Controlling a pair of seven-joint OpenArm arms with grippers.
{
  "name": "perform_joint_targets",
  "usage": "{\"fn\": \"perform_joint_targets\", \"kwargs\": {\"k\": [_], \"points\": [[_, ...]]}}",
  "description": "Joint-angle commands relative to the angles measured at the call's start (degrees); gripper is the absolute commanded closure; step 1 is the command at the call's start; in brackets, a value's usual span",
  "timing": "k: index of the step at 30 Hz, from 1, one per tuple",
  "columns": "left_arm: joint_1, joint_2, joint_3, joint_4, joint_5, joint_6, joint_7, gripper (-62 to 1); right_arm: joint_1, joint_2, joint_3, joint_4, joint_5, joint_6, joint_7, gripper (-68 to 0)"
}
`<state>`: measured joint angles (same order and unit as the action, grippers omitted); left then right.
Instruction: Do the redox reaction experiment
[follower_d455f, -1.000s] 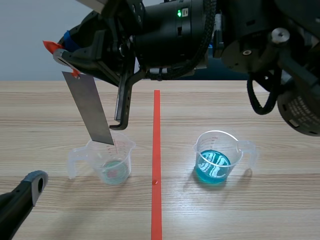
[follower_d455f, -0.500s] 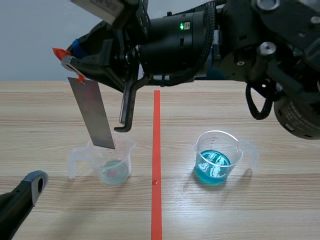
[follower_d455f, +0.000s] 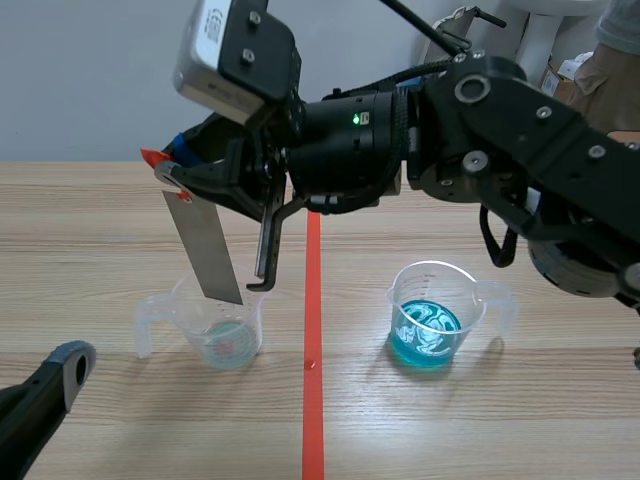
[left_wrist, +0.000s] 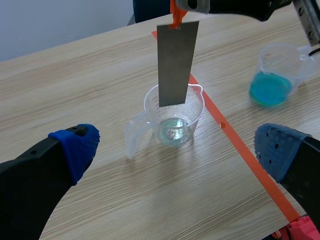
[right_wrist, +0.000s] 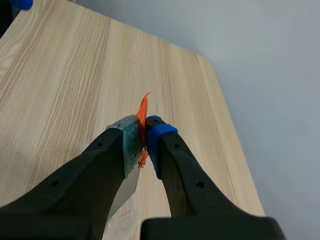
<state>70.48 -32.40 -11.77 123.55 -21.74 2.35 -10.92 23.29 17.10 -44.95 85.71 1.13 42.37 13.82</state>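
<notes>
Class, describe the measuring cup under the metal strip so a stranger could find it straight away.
Find the orange-red tape line down the wooden table; a clear handled cup stands on each side. Your cup has the grey metal strip hanging at its mouth. It holds only a little pale liquid; the neighbour holds bright blue.

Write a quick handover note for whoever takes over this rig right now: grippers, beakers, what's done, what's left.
Left gripper: jaws open, empty, well above the table, with the pale beaker ahead of it.
Right gripper: jaws shut on the metal strip by its orange tab; strip hangs tilted over the pale beaker, lower end near rim level, above the liquid.
The blue beaker stands apart, across the tape line.
Done: strip picked up. Left: probably dipping it in a beaker and setting it down.
</notes>
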Motion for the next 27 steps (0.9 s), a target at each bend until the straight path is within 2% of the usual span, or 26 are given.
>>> {"fn": "perform_joint_targets", "kwargs": {"k": [1, 9, 13, 21, 27], "points": [[-0.2, 0.3, 0.1, 0.9, -0.1, -0.1, -0.8, -62.3, 1.3, -1.0, -0.5, -0.6, -0.4, 0.4, 2.1, -0.8], [-0.2, 0.3, 0.1, 0.9, -0.1, -0.1, -0.8, -62.3, 1.3, -2.7, -1.7, -6.4, -9.2, 0.4, 10.2, -0.8], [-0.2, 0.3, 0.1, 0.9, -0.1, -0.1, -0.8, -62.3, 1.3, -3.0, -1.7, -8.6, -13.7, -0.8, 14.4, -0.8], [-0.2, 0.3, 0.1, 0.9, -0.1, -0.1, -0.9, -62.3, 1.3, -4.0, -2.6, -12.7, -22.8, -6.1, 21.4, -0.8], [-0.2, 0.3, 0.1, 0.9, -0.1, -0.1, -0.9, -62.3, 1.3, -4.1, -4.2, -13.6, -24.3, -6.6, 22.6, -0.8]]}}
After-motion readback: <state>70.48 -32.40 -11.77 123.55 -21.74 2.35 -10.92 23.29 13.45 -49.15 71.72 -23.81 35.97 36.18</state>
